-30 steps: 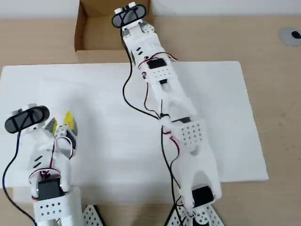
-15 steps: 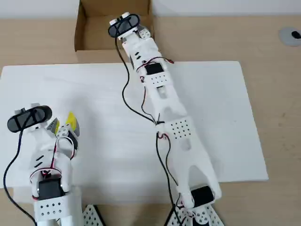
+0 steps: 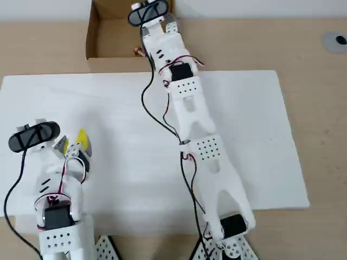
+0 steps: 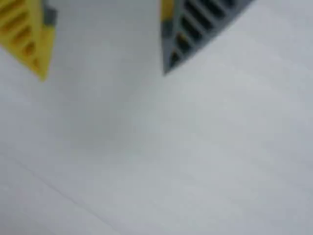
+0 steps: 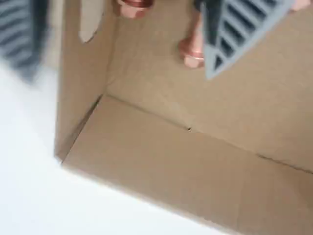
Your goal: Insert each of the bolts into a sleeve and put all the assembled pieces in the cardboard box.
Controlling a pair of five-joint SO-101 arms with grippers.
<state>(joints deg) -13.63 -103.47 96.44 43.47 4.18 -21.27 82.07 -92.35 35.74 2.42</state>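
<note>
- Over the last second the right arm point(image 3: 187, 103) has swung its wrist slightly left and then on, farther over the cardboard box point(image 3: 91, 38). A copper piece point(image 3: 138, 52) now shows inside the box by the near wall, where none showed earlier. The left arm point(image 3: 54, 189) has barely shifted.
- The right wrist view looks into a corner of the box. The right gripper point(image 5: 117, 77) has its jaws spread wide with nothing between them.
- That view shows three copper pieces point(image 5: 191, 51) on the box floor. One is partly hidden behind a grey finger point(image 5: 234, 29); the other copper pieces lie at the picture's edge. Whether bolt and sleeve are joined cannot be told.
- In the high view the wrist covers the right gripper's fingers.
- The left wrist view shows the left gripper point(image 4: 103, 74) with its jaws apart and empty, hanging just over the white sheet point(image 4: 171, 161). The high view places it near the sheet's left edge, well apart from the box.
- A black cable point(image 3: 145, 103) hangs along the right arm over the sheet.
- The right arm lies across the box's near wall and covers the box's right side.
- The box stands on the wooden table point(image 3: 314, 81), just beyond the sheet's far edge.
- A small grey disc point(image 3: 333, 40) sits at the table's right edge.
- The middle and right of the sheet lie open.
</note>
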